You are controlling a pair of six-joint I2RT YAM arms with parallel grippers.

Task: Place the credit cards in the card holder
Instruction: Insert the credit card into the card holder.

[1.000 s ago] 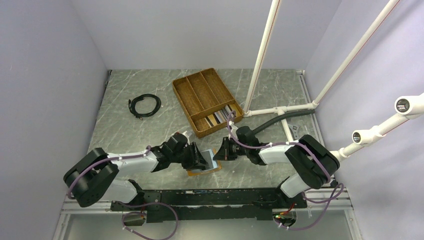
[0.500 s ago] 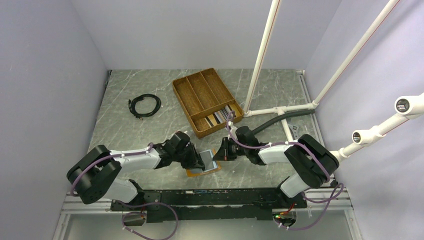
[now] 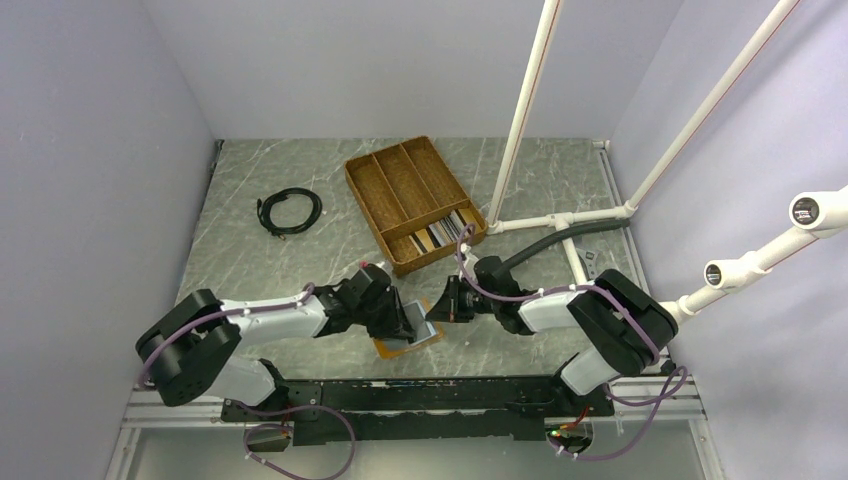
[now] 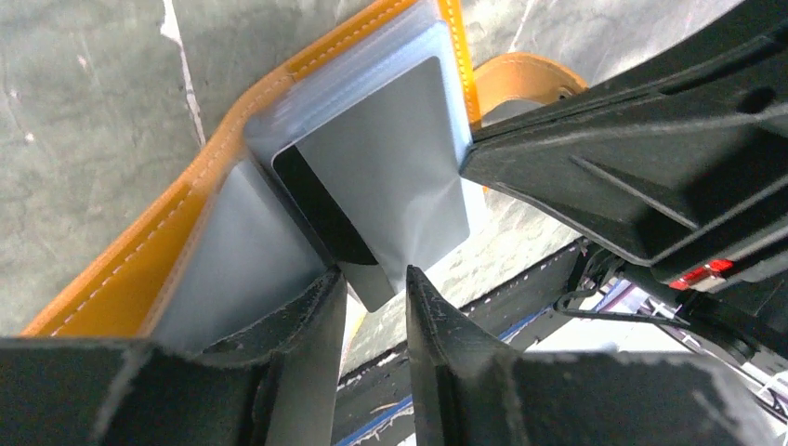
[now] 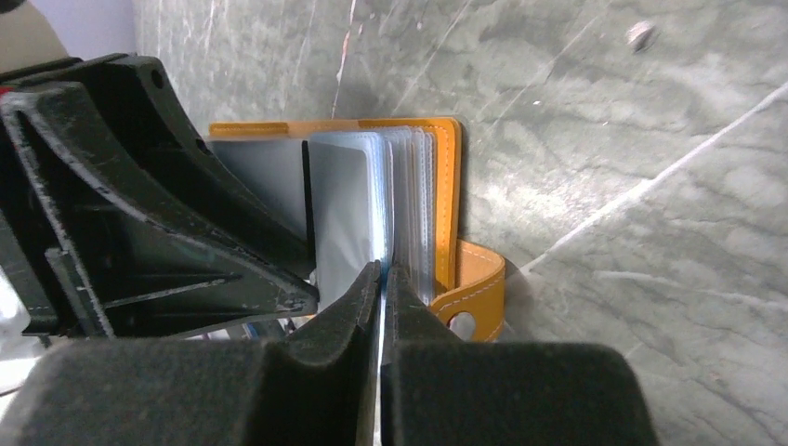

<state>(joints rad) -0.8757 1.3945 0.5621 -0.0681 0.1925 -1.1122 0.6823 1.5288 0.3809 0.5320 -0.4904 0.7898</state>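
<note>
Right pincer (image 5: 382, 288) clamped on card holder (image 5: 453, 186); grey card (image 4: 390, 177) partly in, long axis toward nearer left pincer (image 4: 375, 288), slightly parted astride its corner.

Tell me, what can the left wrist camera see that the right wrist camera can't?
Only the left wrist view shows the flat face of the grey credit card with its dark stripe, its lower corner sitting between the left fingers, plus cables past the table's edge. Only the right wrist view shows the clear sleeves edge-on, with one pinched between the right fingers. Both show the orange card holder, its strap, the marble table and the other arm's fingers.
</note>
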